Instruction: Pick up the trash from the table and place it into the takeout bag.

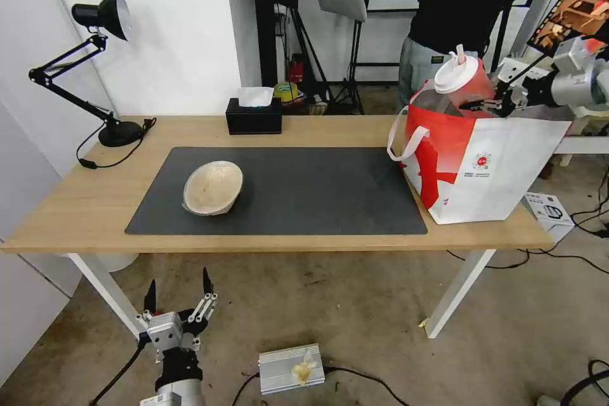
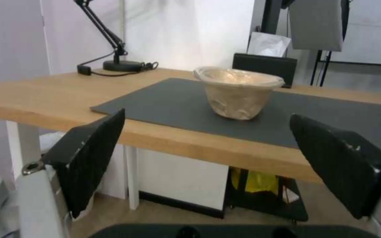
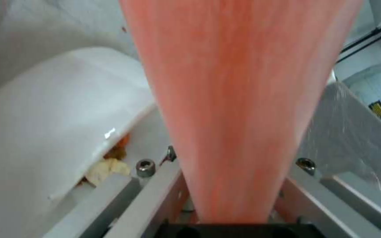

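One red cup [image 1: 468, 84] in right end effector [image 1: 493, 103], above takeout bag [image 1: 482, 171], round red logo [image 1: 482, 162] unreadable

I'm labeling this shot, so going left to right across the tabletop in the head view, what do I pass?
Desk lamp → beige lidded bowl → black tissue box → takeout bag, with the red cup held over it by the right gripper.

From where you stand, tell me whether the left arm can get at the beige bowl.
Probably yes: the left end effector hangs open in front of the table edge, facing the beige bowl, which sits alone on the mat; the arm must reach forward first.
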{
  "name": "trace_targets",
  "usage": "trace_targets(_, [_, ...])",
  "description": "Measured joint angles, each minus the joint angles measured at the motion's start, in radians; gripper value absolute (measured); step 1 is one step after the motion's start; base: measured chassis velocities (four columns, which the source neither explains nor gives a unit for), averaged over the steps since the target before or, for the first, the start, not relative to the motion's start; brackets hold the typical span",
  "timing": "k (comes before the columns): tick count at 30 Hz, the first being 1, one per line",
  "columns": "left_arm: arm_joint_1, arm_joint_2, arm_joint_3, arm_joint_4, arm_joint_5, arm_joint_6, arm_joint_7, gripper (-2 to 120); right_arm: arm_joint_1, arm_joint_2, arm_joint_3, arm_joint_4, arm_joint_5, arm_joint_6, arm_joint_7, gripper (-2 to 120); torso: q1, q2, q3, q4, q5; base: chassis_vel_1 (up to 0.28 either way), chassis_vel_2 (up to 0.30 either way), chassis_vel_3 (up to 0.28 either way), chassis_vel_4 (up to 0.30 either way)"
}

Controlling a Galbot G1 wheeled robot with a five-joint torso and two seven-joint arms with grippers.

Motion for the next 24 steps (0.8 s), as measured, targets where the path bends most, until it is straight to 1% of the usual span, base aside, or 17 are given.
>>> trace_targets(11, [-0.007, 0.0, 0.005, 0.016, 0.0, 0.0, 0.001, 100, 0.018, 0.028, -0.003, -0.042, -0.057, 0.016, -0.008, 6, 0.0, 0.0, 0.0, 0.0001, 0.0, 0.0, 0.0, 0.0, 0.0])
trace_targets(13, [-0.007, 0.0, 0.005, 0.016, 0.0, 0.0, 0.001, 100, 0.019, 0.033, -0.002, -0.052, -0.087, 0.026, -0.006, 6, 0.0, 0.0, 0.0, 0.0001, 0.0, 0.0, 0.0, 0.0, 0.0])
trace_targets(24, [0.003, -0.001, 0.002, 0.003, 0.001, 0.0, 0.001, 100, 0.02, 0.028, 0.002, -0.043, -0.109, 0.031, -0.001, 6, 0.0, 0.0, 0.0, 0.0001, 0.0, 0.0, 0.0, 0.0, 0.0])
